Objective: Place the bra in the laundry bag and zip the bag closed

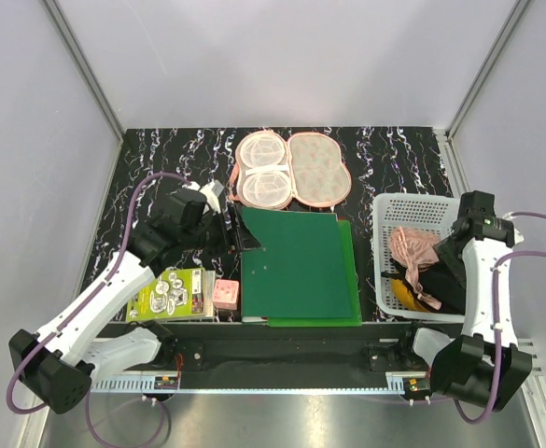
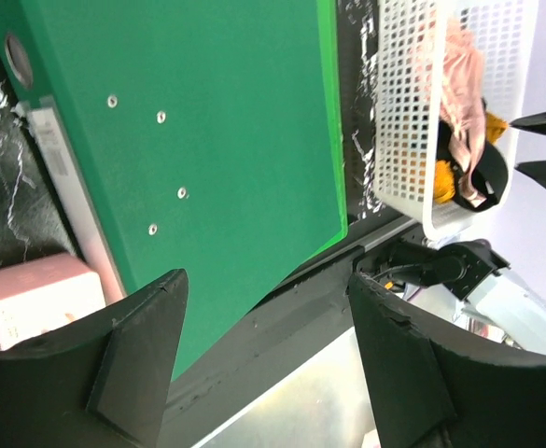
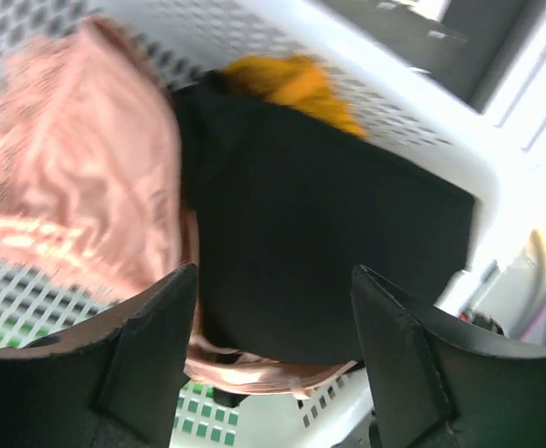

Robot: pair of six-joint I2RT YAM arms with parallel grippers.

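The bra (image 3: 319, 243) is black fabric lying in the white basket (image 3: 58, 308), between a pink satin cloth (image 3: 77, 177) and a mustard-orange cloth (image 3: 291, 89). My right gripper (image 3: 274, 273) hangs open just above the bra, one finger on each side of it, holding nothing. From above, that right gripper (image 1: 443, 271) is inside the basket (image 1: 413, 203). The laundry bag (image 1: 289, 170) lies open at the back centre, its two halves spread flat. My left gripper (image 1: 235, 229) stands open and empty at the left edge of a green binder (image 1: 299, 266), well short of the bag.
The green binder (image 2: 207, 121) covers the table's middle. A pink box (image 1: 226, 295) and a green packet (image 1: 172, 293) lie near the front left. In the left wrist view the left gripper (image 2: 268, 280) looks across the binder toward the basket (image 2: 413, 112).
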